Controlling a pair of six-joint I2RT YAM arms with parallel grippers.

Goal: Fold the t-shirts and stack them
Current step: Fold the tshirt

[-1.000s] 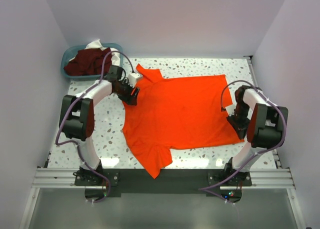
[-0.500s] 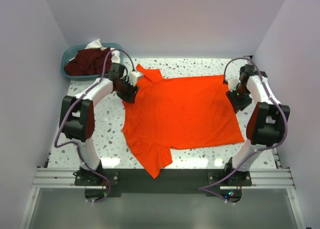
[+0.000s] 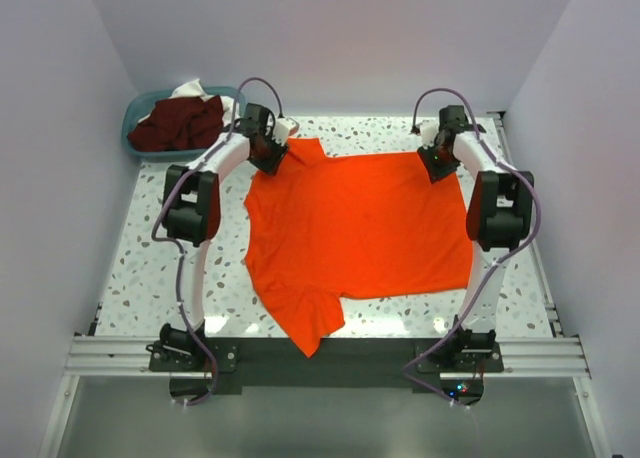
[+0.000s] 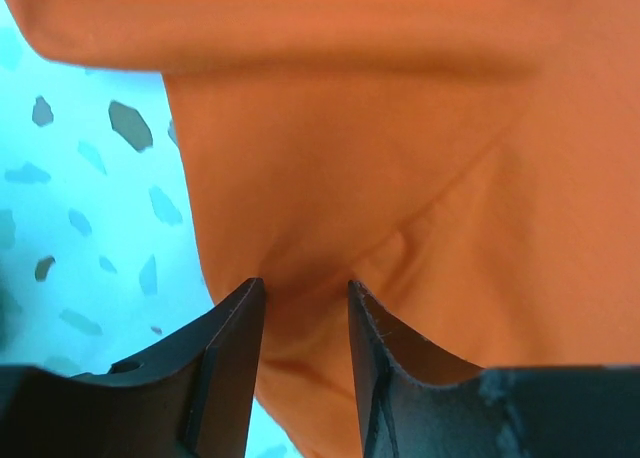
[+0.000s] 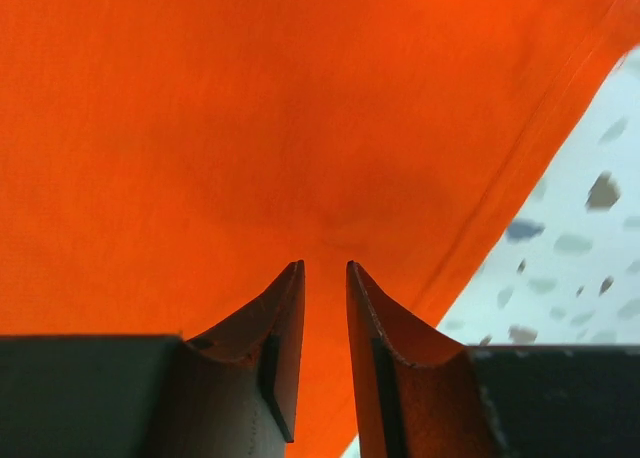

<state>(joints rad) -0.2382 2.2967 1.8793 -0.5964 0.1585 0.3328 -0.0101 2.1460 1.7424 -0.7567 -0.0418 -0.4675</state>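
1. The speckled worktop (image 3: 170, 268) carries everything; the two arms rise from its near edge.
2. An orange-red t-shirt (image 3: 355, 228) lies spread flat over the middle of the worktop. Its hem faces the right edge. One sleeve points toward the far-left corner, and the other hangs over the near edge.
3. The left arm (image 3: 215, 168) reaches to the shirt's far-left part beside the far sleeve. The right arm (image 3: 480, 163) reaches to the shirt's far-right corner.
4. A teal plastic basket (image 3: 133, 113) stands at the far-left corner of the worktop, apart from the spread shirt.
5. Crumpled maroon t-shirts (image 3: 180, 123) are heaped inside the basket.
6. A piece of white cloth (image 3: 192, 86) shows at the basket's far rim, behind the maroon heap.
7. The left fingers (image 4: 240, 323) stand narrow, with nothing between them, just above the orange-red cloth.
8. The right fingers (image 5: 285, 318) are also narrow, parted and empty just above the orange-red cloth close to its stitched hem. The cloth lies smooth beneath the gap between them.
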